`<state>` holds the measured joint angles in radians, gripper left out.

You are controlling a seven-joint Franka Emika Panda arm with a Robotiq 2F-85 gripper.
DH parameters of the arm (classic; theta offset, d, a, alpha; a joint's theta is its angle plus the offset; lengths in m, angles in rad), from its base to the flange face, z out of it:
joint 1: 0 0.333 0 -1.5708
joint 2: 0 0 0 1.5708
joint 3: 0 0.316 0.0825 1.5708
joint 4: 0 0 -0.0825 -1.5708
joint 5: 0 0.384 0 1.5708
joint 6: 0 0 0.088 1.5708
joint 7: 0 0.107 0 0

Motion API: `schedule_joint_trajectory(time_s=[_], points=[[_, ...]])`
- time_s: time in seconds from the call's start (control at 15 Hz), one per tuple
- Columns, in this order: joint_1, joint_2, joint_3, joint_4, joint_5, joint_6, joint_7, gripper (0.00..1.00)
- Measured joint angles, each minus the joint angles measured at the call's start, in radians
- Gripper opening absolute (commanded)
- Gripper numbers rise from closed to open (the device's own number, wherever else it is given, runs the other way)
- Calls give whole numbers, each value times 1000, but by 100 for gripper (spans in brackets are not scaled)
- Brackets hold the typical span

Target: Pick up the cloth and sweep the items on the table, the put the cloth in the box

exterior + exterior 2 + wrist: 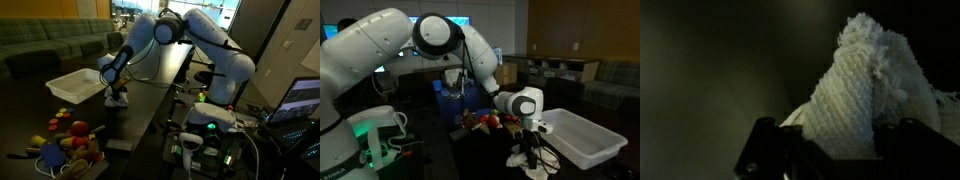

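The tool (pixel 833 150) is pressed together on the cloth (pixel 868 92). In the wrist view the pale, ribbed fabric bulges out from between the two dark fingers (pixel 762 150) and fills the gap between them, with a frayed edge at its far end. Around the cloth that view is too dark to read.

In an exterior view the tool hangs low over the dark counter (pixel 145 110), with the cloth a small white bunch at its tip. I cannot tell whether the cloth touches the counter. The white box (pixel 78 86) stands open side up just beside the tool, apart from it. The items (pixel 66 143), a colourful heap, lie on the counter well apart from the tool. In both exterior views the box is nearer the tool than the heap is.
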<state>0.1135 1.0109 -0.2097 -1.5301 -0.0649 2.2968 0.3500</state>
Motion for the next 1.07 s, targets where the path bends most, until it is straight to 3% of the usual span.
schedule_joint_trajectory(time_s=[0.33,0.67,1.07], points=[[-18,-165,-58,-46,-47,26,0,1],[-21,-331,-65,-37,-94,35,0,1],[-18,-386,-18,129,-94,-19,23,0]])
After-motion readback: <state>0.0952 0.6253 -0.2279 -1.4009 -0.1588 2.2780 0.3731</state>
